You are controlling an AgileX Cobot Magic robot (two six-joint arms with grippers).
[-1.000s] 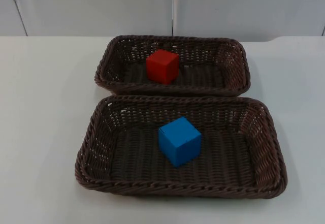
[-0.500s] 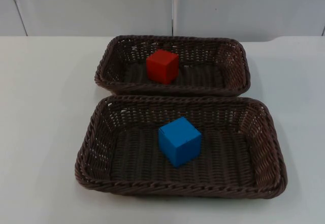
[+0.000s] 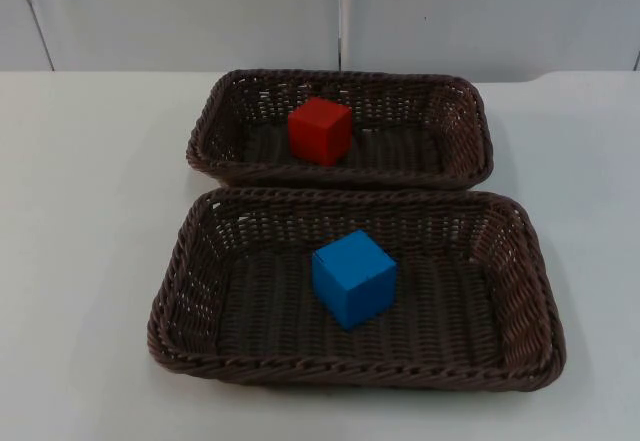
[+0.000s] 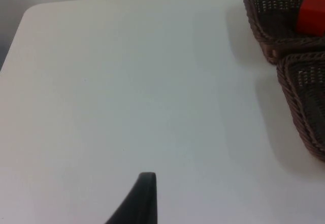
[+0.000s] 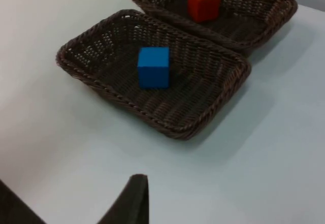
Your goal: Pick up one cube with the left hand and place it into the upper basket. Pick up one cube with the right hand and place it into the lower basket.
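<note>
Cubes are home: red cube (image 3: 320,130) in upper basket (image 3: 470,111), blue cube (image 3: 353,278) in lower basket (image 3: 530,261). Best keep both arms clear above the bench (image 3: 90,211); the right jaws are open, the left jaws' state I cannot tell.

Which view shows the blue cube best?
The top view: the blue cube sits large and unobstructed in the lower basket. The right wrist view shows it smaller, at an angle; the left wrist view catches just that basket's rim.

In the left wrist view, the picture's edge cuts off both baskets (image 4: 284,26) and the red cube (image 4: 311,14)
</note>
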